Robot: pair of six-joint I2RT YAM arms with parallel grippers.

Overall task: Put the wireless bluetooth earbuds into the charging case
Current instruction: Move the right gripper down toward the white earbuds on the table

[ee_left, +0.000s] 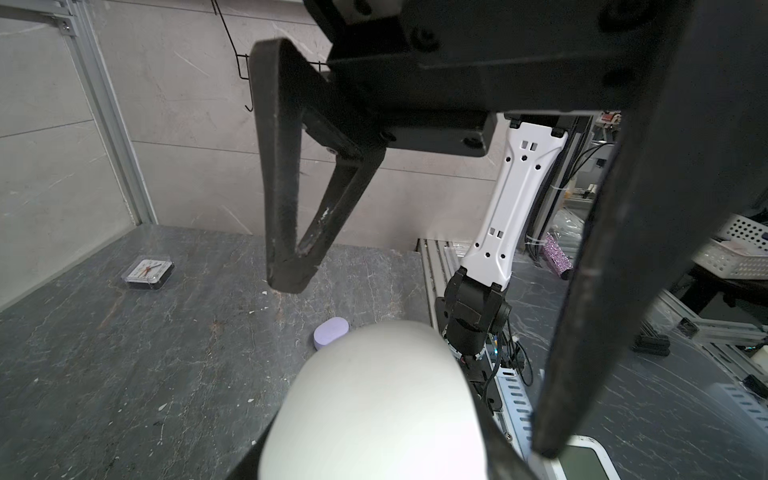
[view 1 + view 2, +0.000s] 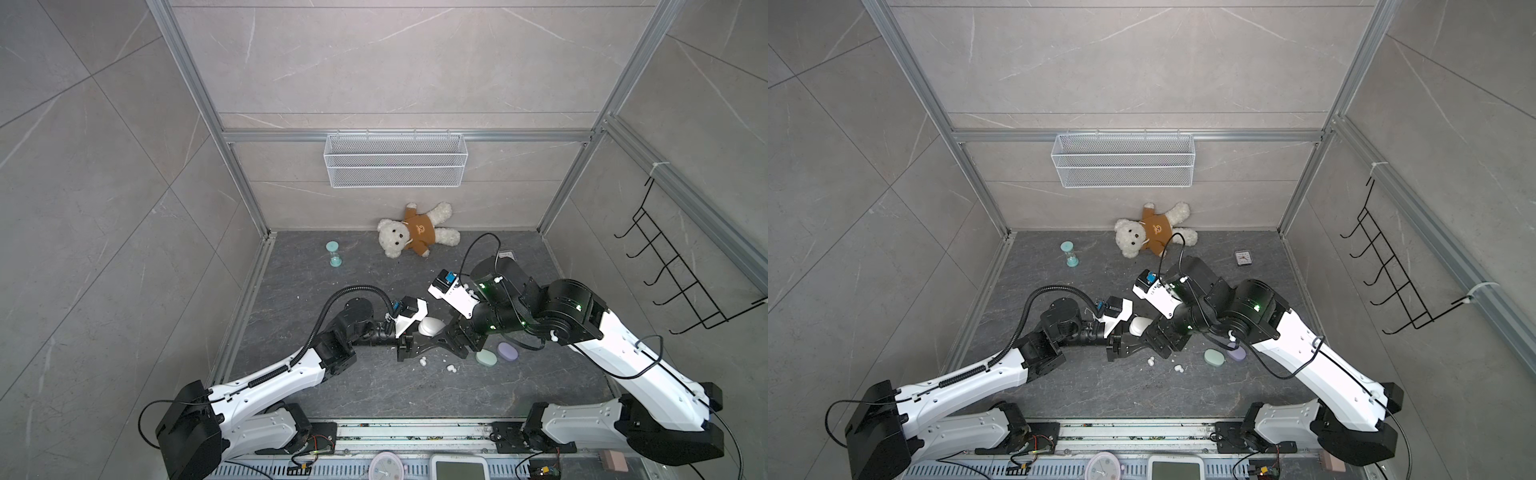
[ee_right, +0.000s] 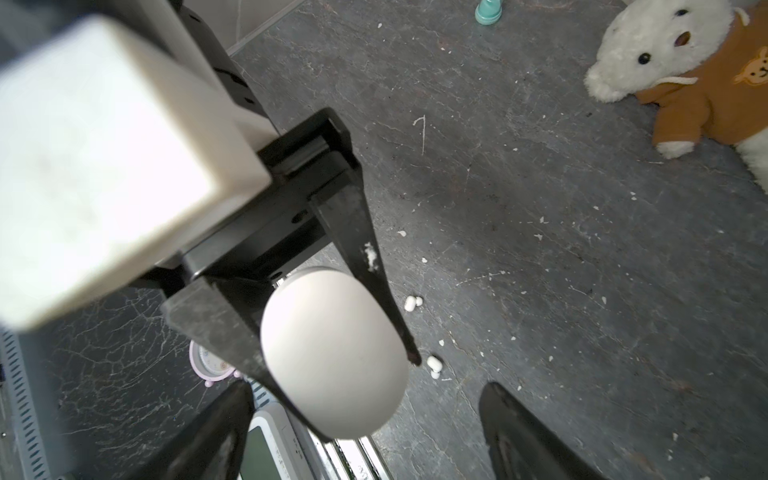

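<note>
I see a dark grey stone-look table [image 2: 374, 386]. On it are a fluffy white teddy bear in a brown shirt [image 2: 417, 230] by the back wall, a mint green sand timer [image 2: 333, 254], a small square clock [image 2: 1241, 258], a mint green oval case [image 2: 486, 358] beside a lilac oval case [image 2: 507, 351], and tiny white plastic earbuds [image 2: 450, 368].

lab test cell, aluminium frame [image 2: 407, 136], tiled walls [image 2: 374, 62]

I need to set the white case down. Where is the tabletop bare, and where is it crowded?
Bare: the front strip, nearer than the white earbuds; also the back left, between the sand timer and the left arm. Crowded: the middle, where the white case, earbuds, mint case and lilac case cluster.
</note>
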